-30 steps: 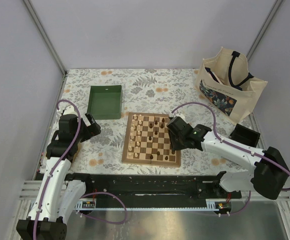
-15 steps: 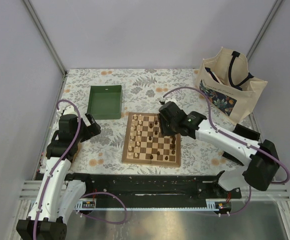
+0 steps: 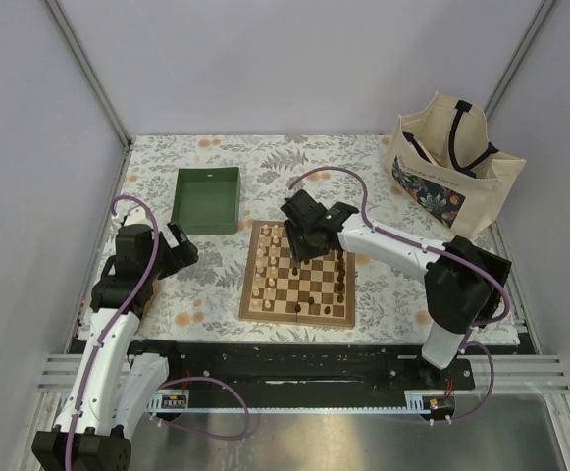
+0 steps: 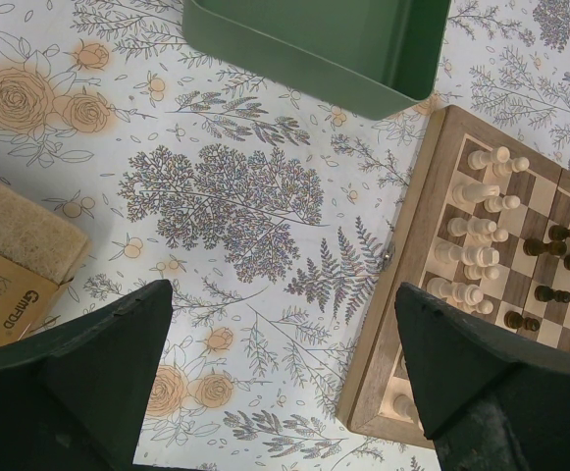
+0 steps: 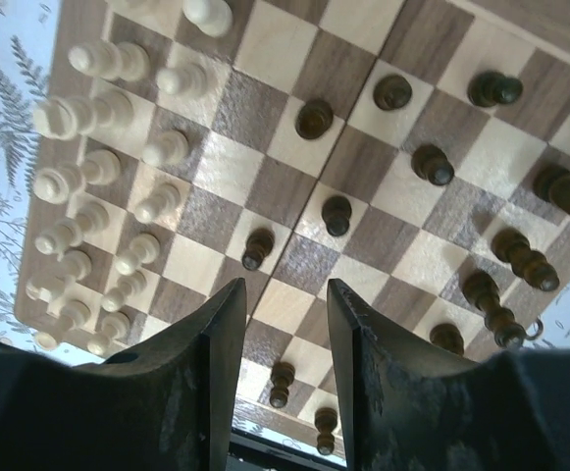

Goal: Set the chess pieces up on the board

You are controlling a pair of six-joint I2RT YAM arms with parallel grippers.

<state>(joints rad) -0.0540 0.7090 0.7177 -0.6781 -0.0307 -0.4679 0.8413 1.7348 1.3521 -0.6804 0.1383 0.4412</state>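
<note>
Top external view: the square wooden chessboard with light and dark brown squares (image 3: pixel 248 282) lies mid-frame on the flowery counter (image 3: pixel 294 162). The right jaws hang over its upper part, a little apart, holding nothing. Pale cream wooden chess pieces (image 5: pixel 88 177) stand left, dark brown ones (image 5: pixel 336 213) right. The left jaws gape wide, empty.

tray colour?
The tray is plain dark green; the left wrist view shows it best.
</note>
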